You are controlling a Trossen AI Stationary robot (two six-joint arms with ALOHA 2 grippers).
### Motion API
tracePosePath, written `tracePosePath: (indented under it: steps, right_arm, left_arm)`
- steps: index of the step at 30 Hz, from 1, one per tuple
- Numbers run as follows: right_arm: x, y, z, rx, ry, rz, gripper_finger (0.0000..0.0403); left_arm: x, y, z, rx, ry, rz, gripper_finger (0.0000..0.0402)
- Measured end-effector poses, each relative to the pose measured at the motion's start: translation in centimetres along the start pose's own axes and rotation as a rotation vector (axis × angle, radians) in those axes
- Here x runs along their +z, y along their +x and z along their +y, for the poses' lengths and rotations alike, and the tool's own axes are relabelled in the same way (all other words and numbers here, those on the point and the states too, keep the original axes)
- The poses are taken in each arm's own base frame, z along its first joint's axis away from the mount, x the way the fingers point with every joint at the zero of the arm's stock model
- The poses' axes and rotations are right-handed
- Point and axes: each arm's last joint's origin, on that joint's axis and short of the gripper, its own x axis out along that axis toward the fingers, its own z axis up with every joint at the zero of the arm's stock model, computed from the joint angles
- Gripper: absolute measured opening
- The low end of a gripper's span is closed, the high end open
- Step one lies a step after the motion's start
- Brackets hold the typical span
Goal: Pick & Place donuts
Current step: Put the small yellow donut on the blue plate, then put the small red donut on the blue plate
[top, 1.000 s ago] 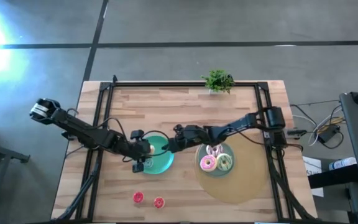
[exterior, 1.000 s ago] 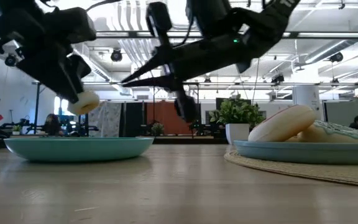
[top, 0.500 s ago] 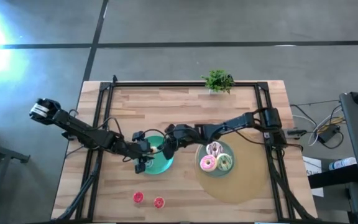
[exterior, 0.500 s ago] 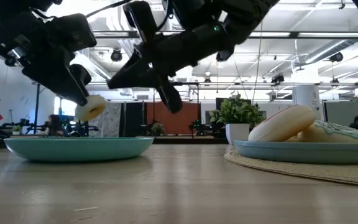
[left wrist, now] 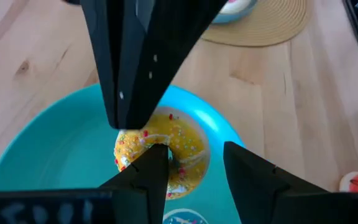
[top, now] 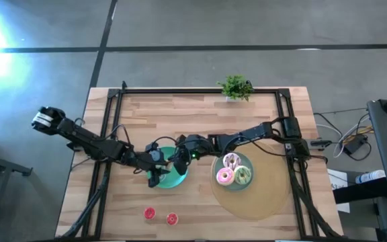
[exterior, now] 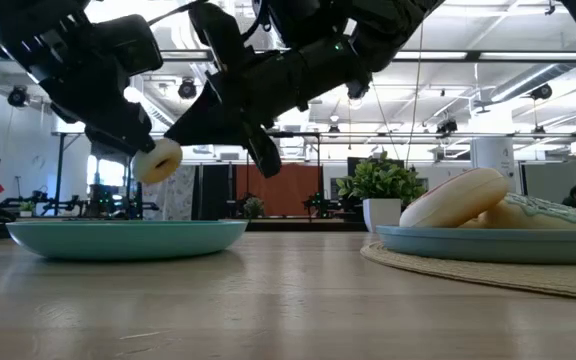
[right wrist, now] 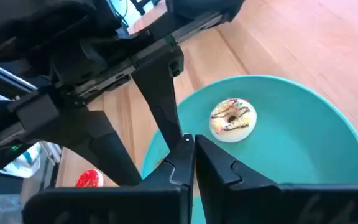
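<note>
A small cream-yellow donut (exterior: 158, 160) hangs at the end of my left gripper (top: 160, 165), above the left teal plate (exterior: 128, 238). The left wrist view shows this sprinkled donut (left wrist: 179, 146) at one fingertip. My right gripper (top: 178, 161) is shut and holds nothing. It reaches over the same plate, its tips (left wrist: 129, 118) close beside the donut. A cream donut with dark drizzle (right wrist: 232, 118) shows against the plate (right wrist: 303, 137); whether it is the same one I cannot tell. Three larger donuts (top: 232, 171) lie on the right plate. My left gripper carries the small donut at its fingertips, slanting down from the table's left. One fingertip (left wrist: 154, 158) covers the ring right beside its hole (left wrist: 168, 151). Whether the other finger touches the rim I cannot tell. The donut is lifted clear of the plate and tilted.
Two tiny red donuts (top: 149, 213) (top: 172, 218) lie on the bare wood near the front edge. The right teal plate (exterior: 488, 243) sits on a round woven mat (top: 254, 202). A small potted plant (top: 236, 87) stands at the far edge. Both arms crowd the left plate.
My right gripper has moved only a little, over the left plate beside my left gripper, and has rolled about its own axis while staying shut. My left gripper has turned in place. The donut has turned with it and stays clear of the plate.
</note>
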Motion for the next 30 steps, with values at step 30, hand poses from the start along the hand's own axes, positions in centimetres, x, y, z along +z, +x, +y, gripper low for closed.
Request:
tracePosePath:
  steps: [30]
  right_arm:
    - [-1.3,0.1,-1.1,-0.080,-0.096,0.125,0.0009]
  left_arm:
    - [-0.3,0.1,1.2,0.074,0.035,0.062,0.0129]
